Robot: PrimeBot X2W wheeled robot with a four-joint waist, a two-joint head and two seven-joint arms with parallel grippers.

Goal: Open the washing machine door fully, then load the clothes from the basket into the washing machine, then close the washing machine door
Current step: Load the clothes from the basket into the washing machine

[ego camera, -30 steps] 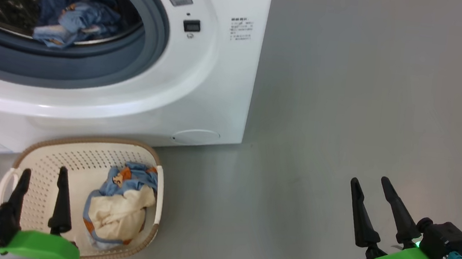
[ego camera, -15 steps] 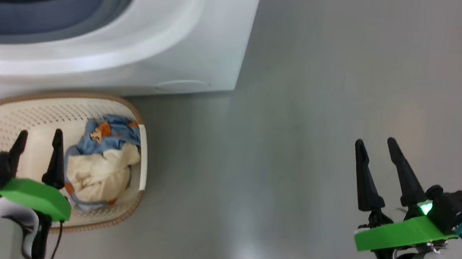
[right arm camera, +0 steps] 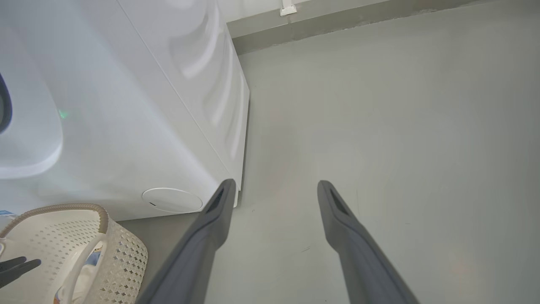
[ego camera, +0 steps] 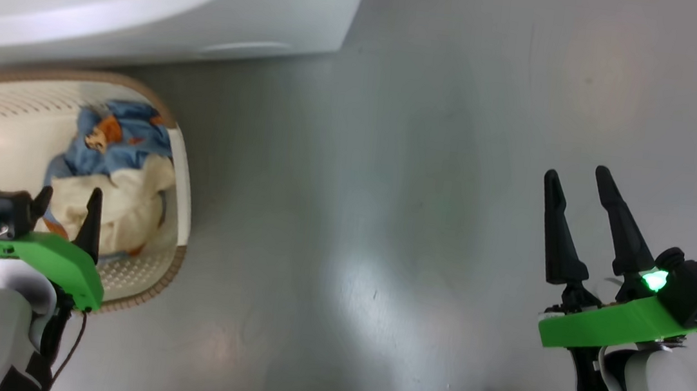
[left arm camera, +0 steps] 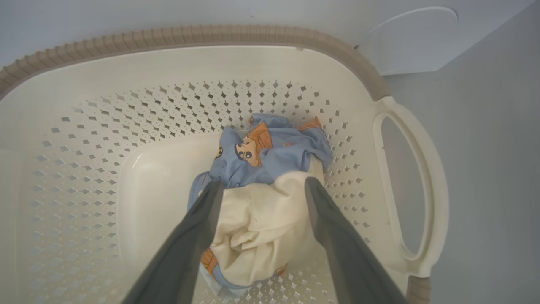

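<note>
Open left gripper (left arm camera: 263, 182) is hanging over blue-and-cream fabric clothes (left arm camera: 257, 228) inside cream perforated plastic basket (left arm camera: 168, 101) — open right gripper (ego camera: 576, 171) well right of it.

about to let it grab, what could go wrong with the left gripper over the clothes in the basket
1. The open left gripper is lined up on the cream-white garment; closing there may lift it alone and leave the light blue cartoon-print fabric behind.
2. Both lie close to the side wall of the cream-white perforated plastic basket, so a deep reach could catch a finger in the holes or drag the basket.
</note>
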